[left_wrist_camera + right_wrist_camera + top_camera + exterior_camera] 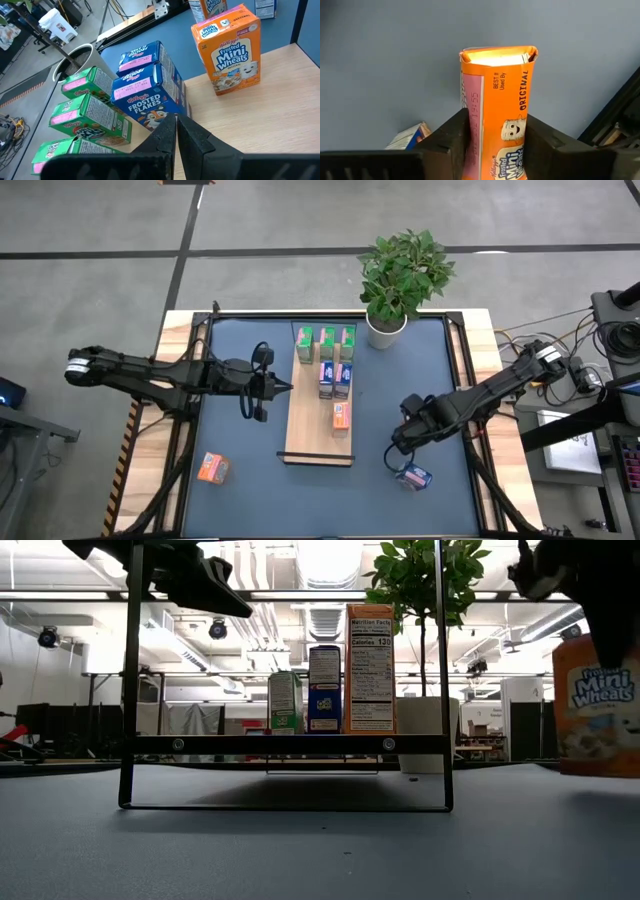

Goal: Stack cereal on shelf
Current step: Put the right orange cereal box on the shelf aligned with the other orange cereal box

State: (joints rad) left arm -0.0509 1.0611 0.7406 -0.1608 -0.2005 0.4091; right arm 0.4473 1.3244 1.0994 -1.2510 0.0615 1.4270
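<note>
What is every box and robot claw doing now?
right gripper: jaws shut on orange box
left gripper: jaws shut, empty, over shelf
green boxes: three upright on shelf
blue boxes: two on shelf
third blue box: on table
second orange box: on shelf
third orange box: on table

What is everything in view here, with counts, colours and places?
shelf: one, light wood, mid-table
green boxes: three, green, shelf's far end
shelved blue boxes: two, blue, mid-shelf
loose blue box: one, blue, on the table by the right hand
shelved orange box: one, orange, shelf's nearer half
loose orange box: one, orange, table's near-left
held orange box: one, orange, between the right hand's fingers
plant: one, green, white pot, far edge
left hand: shut, empty, at the shelf's left edge
right hand: closed on the held orange box, near-right
</note>
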